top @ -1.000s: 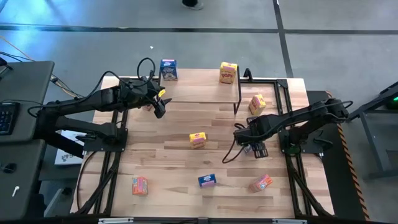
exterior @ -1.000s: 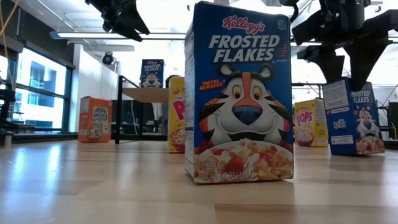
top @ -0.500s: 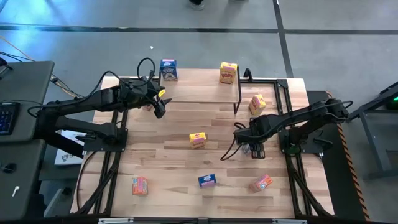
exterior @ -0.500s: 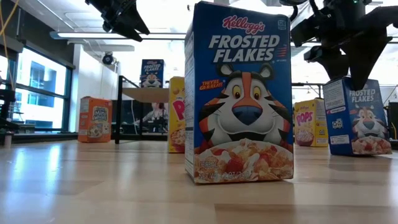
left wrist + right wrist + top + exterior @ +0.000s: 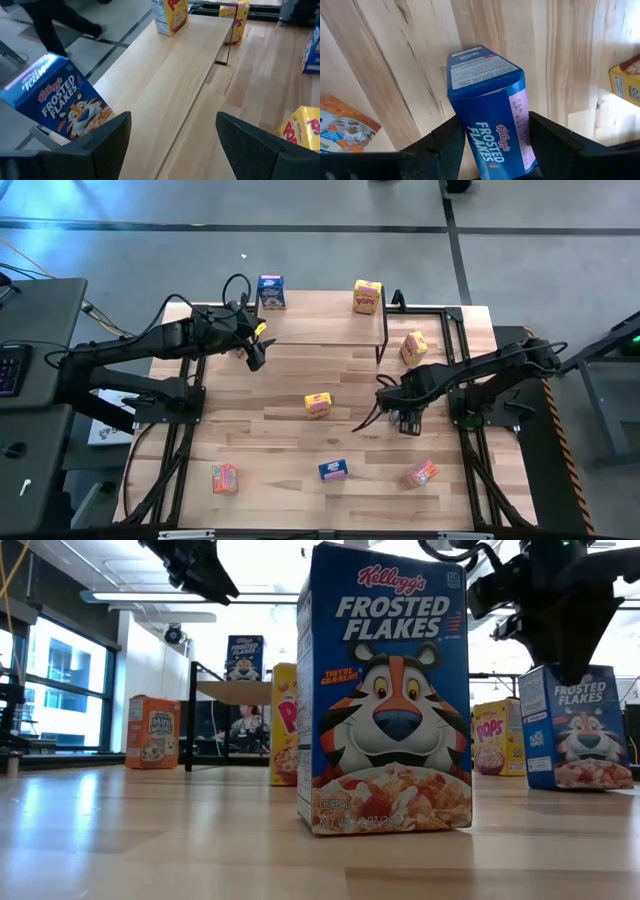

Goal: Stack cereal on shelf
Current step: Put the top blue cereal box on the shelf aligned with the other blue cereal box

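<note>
The shelf (image 5: 320, 328) stands at the table's far side. A blue cereal box (image 5: 270, 292) stands at its far left corner and a yellow one (image 5: 367, 296) at its far right. My left gripper (image 5: 256, 356) hovers open over the shelf's left end, with nothing between its fingers (image 5: 107, 145). My right gripper (image 5: 408, 420) points down over the table's right half, shut on another blue cereal box (image 5: 582, 730). More cereal boxes stand on the table: yellow (image 5: 413, 347), yellow (image 5: 318, 404), blue (image 5: 333, 470), orange (image 5: 224, 478) and orange (image 5: 421, 474). My right gripper pinches the blue box near its top end (image 5: 495, 142) between its two fingers (image 5: 451, 145), one on each broad face. The fingers come from above, pointing down. The box stays upright below them; whether its bottom (image 5: 590, 785) touches the table I cannot tell.
The shelf's black legs (image 5: 384, 338) stand between my right gripper and the shelf top. The middle of the shelf top is bare wood. A person walks on the floor beyond the table's far edge (image 5: 55, 25). A desk with a keyboard (image 5: 10, 365) stands left of the table.
My right gripper has rolled about its downward line and stayed over the same spot. The blue box has turned with it, upright, so its printed front now faces the table's near edge more squarely.
</note>
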